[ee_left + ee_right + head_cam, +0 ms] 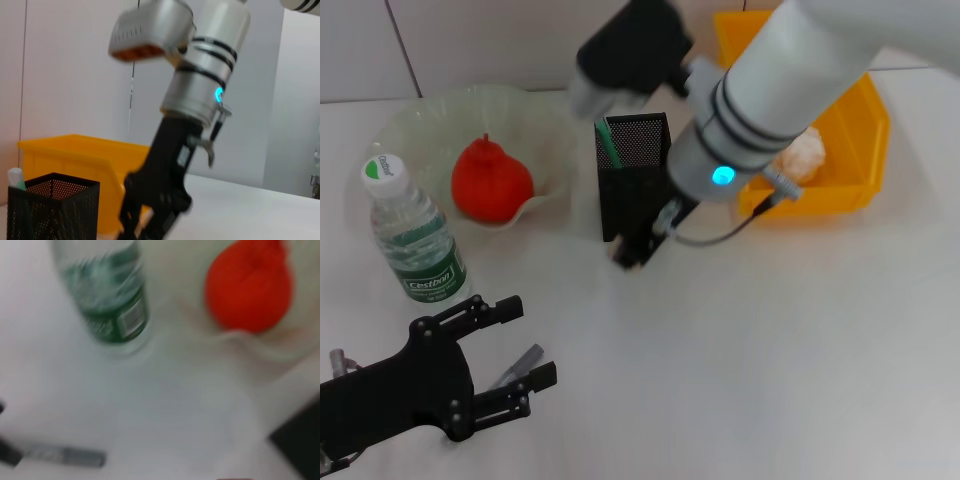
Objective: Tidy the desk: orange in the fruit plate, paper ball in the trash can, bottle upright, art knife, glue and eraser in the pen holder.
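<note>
Pen holder (633,175) stands centre; right gripper (638,250) low at its front face, grip state cannot be told. From it: orange (491,182) in fruit plate (415,125) and upright bottle (417,236) leftward, paper ball (804,153) in trash can (855,150) rightward. Left gripper (525,345) near of the holder, fingers apart, empty, grey art knife (518,365) on the desk below them.

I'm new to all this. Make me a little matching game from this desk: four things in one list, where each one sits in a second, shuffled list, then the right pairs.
Things
1. red-orange round orange
2. crumpled white paper ball
3. clear plastic bottle with white cap
4. grey art knife

Places
A. inside the bright yellow trash can
B. lying flat on the desk by the left gripper
C. in the pale green glass fruit plate
D. standing upright on the desk

Pairs: 1-C, 2-A, 3-D, 4-B
</note>
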